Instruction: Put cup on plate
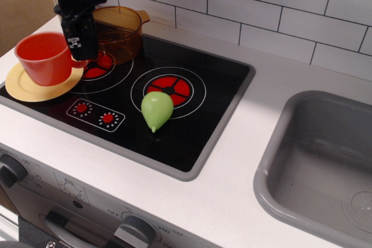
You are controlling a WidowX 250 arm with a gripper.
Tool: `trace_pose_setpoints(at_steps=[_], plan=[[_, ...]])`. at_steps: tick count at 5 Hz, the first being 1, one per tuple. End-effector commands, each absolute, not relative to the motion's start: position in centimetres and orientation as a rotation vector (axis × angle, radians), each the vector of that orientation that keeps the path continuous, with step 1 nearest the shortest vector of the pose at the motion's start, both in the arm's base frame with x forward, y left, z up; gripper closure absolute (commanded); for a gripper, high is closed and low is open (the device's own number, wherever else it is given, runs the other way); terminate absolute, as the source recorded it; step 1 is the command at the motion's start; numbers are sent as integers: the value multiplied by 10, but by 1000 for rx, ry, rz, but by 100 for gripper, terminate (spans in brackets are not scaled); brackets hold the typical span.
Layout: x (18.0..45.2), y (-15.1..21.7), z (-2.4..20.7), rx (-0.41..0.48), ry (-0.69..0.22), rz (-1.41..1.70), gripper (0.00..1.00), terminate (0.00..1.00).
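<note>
The red-orange cup (43,57) stands upright over the pale yellow plate (26,87) at the left end of the black cooktop, with its base at or just above the plate's surface. My black gripper (79,57) comes down from above at the cup's right side and is shut on its handle. The handle is mostly hidden behind the fingers (77,39).
An amber see-through pot (121,27) stands at the back left, just behind my gripper. A green toy pear (157,110) lies by the front right burner. The grey sink (325,166) is at the right. A white tiled wall runs behind.
</note>
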State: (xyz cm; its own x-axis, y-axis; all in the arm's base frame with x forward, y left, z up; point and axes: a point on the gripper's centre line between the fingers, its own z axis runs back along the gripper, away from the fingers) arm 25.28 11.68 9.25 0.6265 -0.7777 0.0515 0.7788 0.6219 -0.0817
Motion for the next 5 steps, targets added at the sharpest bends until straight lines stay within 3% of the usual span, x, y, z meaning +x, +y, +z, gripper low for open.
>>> trace_pose_setpoints(at_steps=[1, 3, 4, 5], plan=[[251, 115, 93, -71, -26, -973, 100, 0], [257, 122, 82, -12, -51, -967, 100, 0], [259, 124, 79, -12, -59, -949, 0, 0], [258, 123, 83, -4, -84, -942, 0, 0]])
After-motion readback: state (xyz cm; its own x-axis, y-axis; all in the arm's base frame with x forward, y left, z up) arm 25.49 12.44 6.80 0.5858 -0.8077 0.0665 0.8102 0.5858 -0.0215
